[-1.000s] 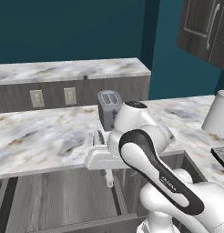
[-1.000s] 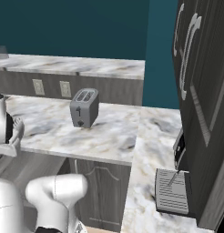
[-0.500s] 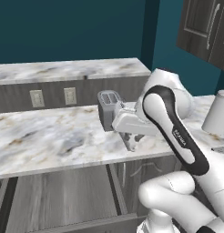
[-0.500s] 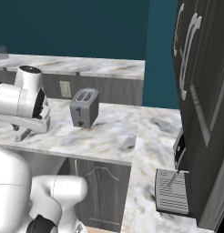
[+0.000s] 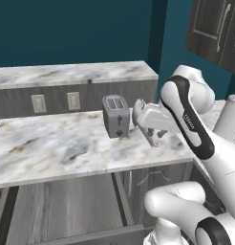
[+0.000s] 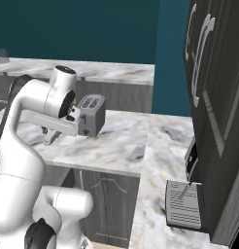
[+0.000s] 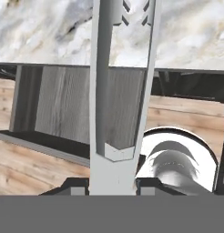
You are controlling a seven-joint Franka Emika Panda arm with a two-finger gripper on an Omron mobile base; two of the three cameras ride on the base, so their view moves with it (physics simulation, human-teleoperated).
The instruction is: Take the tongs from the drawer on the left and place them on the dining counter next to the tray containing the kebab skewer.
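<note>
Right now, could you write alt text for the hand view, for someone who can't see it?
Long light-grey metal tongs run up the middle of the picture, held in the gripper. Behind them an open grey wood-grain drawer sits under a marble counter.

Kitchen: marble counters (image 5: 67,143), toaster (image 5: 115,116), dark cabinets (image 6: 216,97).

tongs (image 7: 114,91): far tips cut off by hand view's top edge, near end hidden between the finger tips (image 7: 76,184). Open drawer (image 5: 62,210) cut off at left base view's bottom edge; its inside is partly behind the worktop's front edge.
</note>
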